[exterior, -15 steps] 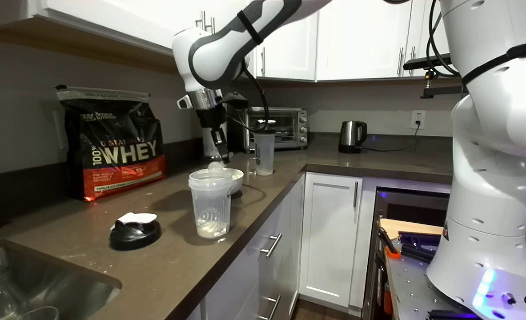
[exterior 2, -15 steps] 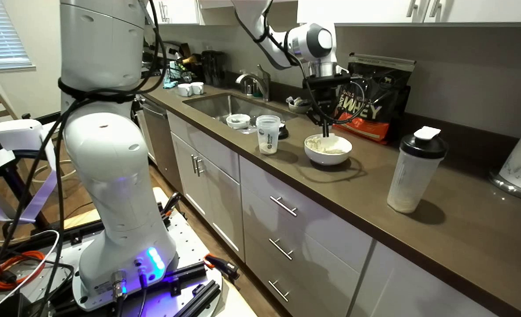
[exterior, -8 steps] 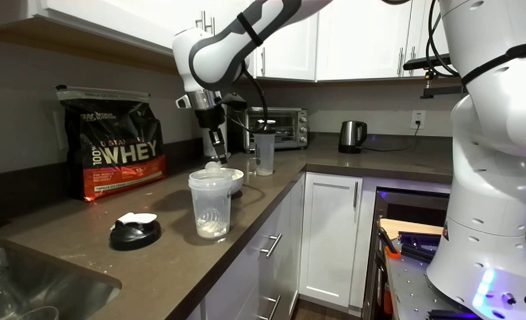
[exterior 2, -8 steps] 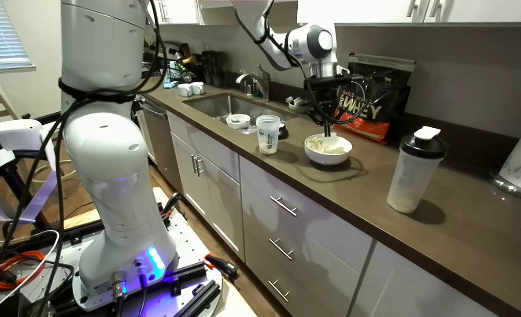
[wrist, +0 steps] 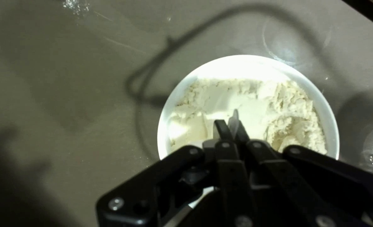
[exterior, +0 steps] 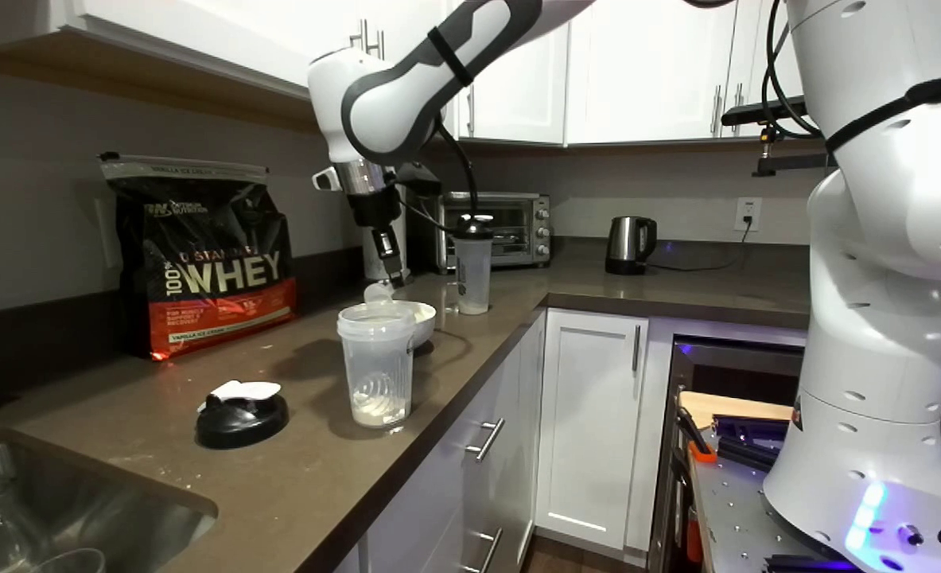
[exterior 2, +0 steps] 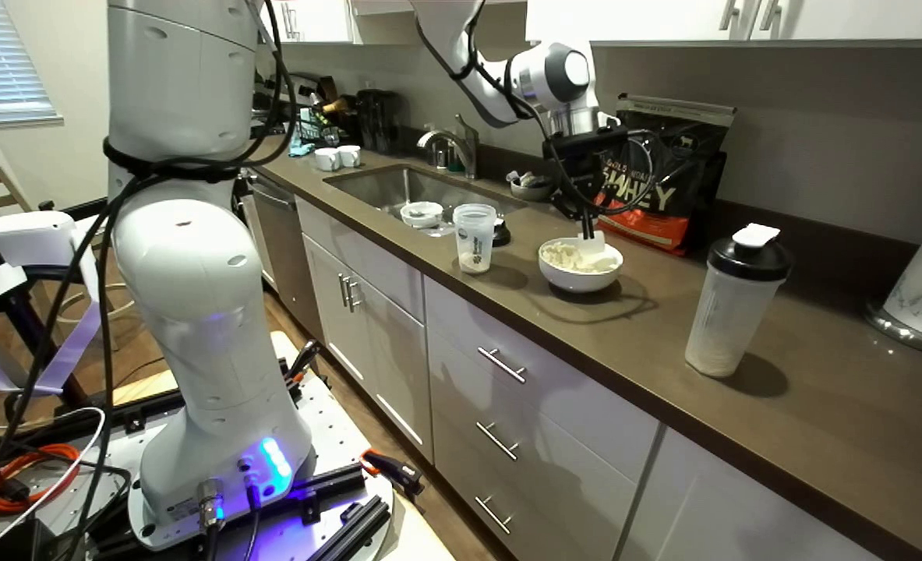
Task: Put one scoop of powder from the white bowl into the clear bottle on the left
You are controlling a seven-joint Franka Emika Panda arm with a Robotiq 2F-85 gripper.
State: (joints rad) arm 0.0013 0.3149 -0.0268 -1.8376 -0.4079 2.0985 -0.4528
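Jaws pinch a small white plastic scoop (exterior 2: 591,246), shifted from twelve toward one o'clock of the round white bowl (exterior 2: 577,282) of pale powder (wrist: 295,102) in an exterior view; open clear cylindrical bottle (exterior 2: 473,231) at nine.

Bare brown countertop (exterior 2: 518,248) separates the white round bowl (exterior 2: 577,280) from the open-topped translucent plastic shaker bottle (exterior 2: 474,238); bottle accessible from above. Obstructions: black-and-red plastic whey bag (exterior 2: 675,167), upright behind the bowl; black-lidded translucent shaker (exterior 2: 729,315), well apart, opposite side.
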